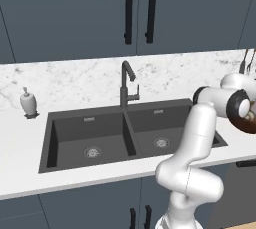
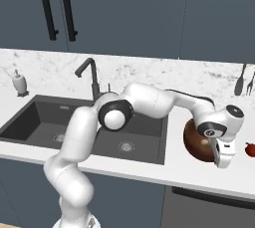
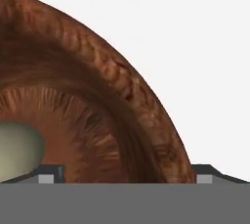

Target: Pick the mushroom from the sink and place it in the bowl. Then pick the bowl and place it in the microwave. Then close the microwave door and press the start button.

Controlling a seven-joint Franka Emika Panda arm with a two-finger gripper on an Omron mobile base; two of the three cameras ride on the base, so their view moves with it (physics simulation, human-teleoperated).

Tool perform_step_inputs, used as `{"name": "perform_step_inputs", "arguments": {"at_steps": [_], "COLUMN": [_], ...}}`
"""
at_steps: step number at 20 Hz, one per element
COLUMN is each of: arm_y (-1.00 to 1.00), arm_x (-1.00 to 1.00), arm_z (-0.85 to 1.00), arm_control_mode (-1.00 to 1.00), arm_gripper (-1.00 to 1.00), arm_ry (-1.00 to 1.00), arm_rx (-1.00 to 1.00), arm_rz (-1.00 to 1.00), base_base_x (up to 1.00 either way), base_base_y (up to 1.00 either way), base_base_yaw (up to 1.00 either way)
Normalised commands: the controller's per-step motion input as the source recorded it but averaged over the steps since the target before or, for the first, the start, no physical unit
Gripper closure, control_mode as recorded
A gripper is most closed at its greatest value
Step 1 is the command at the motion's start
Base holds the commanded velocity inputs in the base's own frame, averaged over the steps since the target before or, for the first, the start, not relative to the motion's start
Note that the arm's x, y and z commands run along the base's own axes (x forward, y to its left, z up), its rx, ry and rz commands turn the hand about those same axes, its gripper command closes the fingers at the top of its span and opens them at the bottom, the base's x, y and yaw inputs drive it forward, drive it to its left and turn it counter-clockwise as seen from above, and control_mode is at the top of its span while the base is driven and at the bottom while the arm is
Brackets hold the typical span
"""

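With the small pale yellowish mushroom (image 3: 14, 150) lying inside the round reddish-brown wooden bowl (image 3: 102, 120), the gripper (image 3: 126, 171) straddles the rim with jaws spread wide, so next it must pinch that rim.

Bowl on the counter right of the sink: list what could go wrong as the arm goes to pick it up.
1. The gripper is open with its fingertips straddling the bowl's rim; a thin rim grip might let the deep bowl tilt or slip when lifted.
2. The mushroom lies loose inside close to one finger; tilting could roll it out.
3. A small red item sits on the counter near the bowl; the hand could knock it.
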Motion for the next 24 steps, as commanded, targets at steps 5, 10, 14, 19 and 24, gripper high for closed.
{"name": "perform_step_inputs", "arguments": {"at_steps": [5, 10, 14, 19, 24], "arm_y": [0.02, 0.02, 0.02, 0.02, 0.43], "arm_x": [-0.05, -0.04, -0.26, -0.79, -0.6], "arm_z": [-0.02, 0.0, 0.11, 0.74, 0.99], "arm_control_mode": [-1.0, -1.0, -1.0, -1.0, -1.0], "arm_gripper": [1.0, 1.0, 1.0, 1.0, 1.0], "arm_ry": [0.0, 0.0, 0.0, -0.09, -0.07], "arm_rx": [0.0, 0.0, 0.0, 0.0, -0.02], "arm_rz": [-0.04, 0.0, 0.0, 0.0, 0.0], "base_base_x": [0.0, 0.0, 0.0, 0.0, 0.0], "base_base_y": [0.0, 0.0, 0.0, 0.0, 0.0], "base_base_yaw": [0.0, 0.0, 0.0, 0.0, 0.0]}}
